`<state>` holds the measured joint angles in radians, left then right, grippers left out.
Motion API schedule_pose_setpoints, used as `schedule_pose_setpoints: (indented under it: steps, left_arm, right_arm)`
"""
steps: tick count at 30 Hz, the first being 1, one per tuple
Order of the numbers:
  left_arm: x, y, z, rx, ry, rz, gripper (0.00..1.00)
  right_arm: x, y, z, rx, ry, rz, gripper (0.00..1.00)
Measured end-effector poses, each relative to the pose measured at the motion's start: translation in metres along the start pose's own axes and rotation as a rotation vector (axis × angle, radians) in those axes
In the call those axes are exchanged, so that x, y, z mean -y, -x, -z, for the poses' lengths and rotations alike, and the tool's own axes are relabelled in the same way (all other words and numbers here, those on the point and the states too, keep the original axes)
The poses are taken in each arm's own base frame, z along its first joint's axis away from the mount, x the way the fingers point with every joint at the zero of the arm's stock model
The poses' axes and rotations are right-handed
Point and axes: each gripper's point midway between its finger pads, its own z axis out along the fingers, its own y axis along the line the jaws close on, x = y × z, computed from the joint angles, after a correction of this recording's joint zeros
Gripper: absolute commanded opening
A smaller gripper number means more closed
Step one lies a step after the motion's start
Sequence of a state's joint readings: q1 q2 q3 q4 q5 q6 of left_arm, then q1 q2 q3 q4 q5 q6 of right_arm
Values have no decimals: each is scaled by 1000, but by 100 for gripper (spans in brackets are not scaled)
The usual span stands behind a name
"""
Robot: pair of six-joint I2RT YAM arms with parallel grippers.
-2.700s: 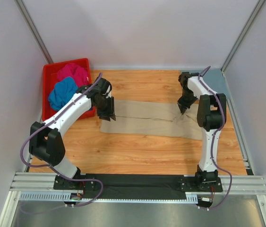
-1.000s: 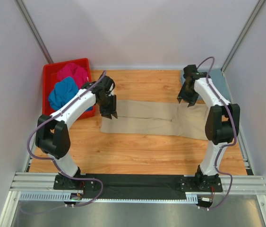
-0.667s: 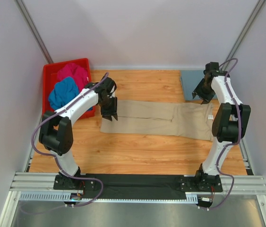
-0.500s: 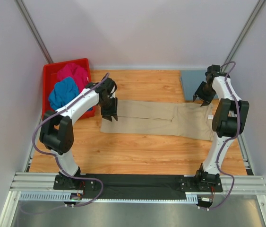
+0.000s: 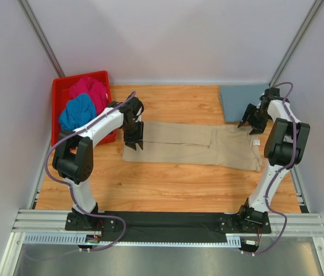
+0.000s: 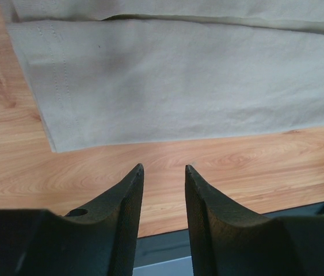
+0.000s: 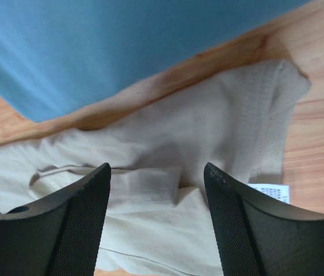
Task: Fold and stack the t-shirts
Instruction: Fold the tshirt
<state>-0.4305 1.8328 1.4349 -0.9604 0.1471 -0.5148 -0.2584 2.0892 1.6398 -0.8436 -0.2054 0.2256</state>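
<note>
A beige t-shirt [image 5: 190, 144] lies folded into a long strip across the middle of the table. My left gripper [image 5: 133, 142] hovers over its left hem end, open and empty; in the left wrist view the hem [image 6: 150, 86] lies just ahead of the gripper [image 6: 163, 167]. My right gripper [image 5: 250, 127] stands open over the collar end [image 7: 167, 149], nothing between its fingers. A folded grey-blue t-shirt [image 5: 239, 101] lies flat at the back right, also in the right wrist view [image 7: 121, 40]. Magenta [image 5: 90, 89] and bright blue [image 5: 76, 112] t-shirts sit crumpled in the red bin.
The red bin [image 5: 58, 92] stands at the back left corner, close to the left arm. A white label [image 7: 268, 192] shows at the beige shirt's neck. Grey walls enclose the table on three sides, and a black rail [image 5: 167, 221] runs along the near edge.
My right gripper has travelled right, from the strip's right half to the collar end, and opened wider; the shirt's right part now lies spread out. The left gripper has come down a little.
</note>
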Motion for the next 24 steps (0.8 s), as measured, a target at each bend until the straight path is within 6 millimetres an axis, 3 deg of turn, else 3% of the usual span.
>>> schedule_pose_setpoints:
  steps: [4, 11, 18, 19, 20, 24]
  left_arm:
    - [0, -1, 0, -2, 1, 1, 42]
    - [-2, 0, -1, 2, 12, 1, 41]
    - [-4, 1, -1, 6, 22, 5, 41]
    - [-4, 1, -1, 6, 22, 6, 41]
    - [-4, 1, -1, 7, 24, 7, 41]
    - [-7, 1, -3, 5, 39, 8, 41]
  right_arm:
    - [6, -2, -2, -14, 88, 0, 69]
    - [-29, -1, 1, -17, 314, 81, 65]
    - [-42, -6, -2, -47, 427, 108, 60]
    - [-43, -5, -1, -43, 437, 110, 57]
    - [-43, -3, -1, -35, 440, 114, 48]
    - [-40, 5, -2, -2, 425, 111, 35]
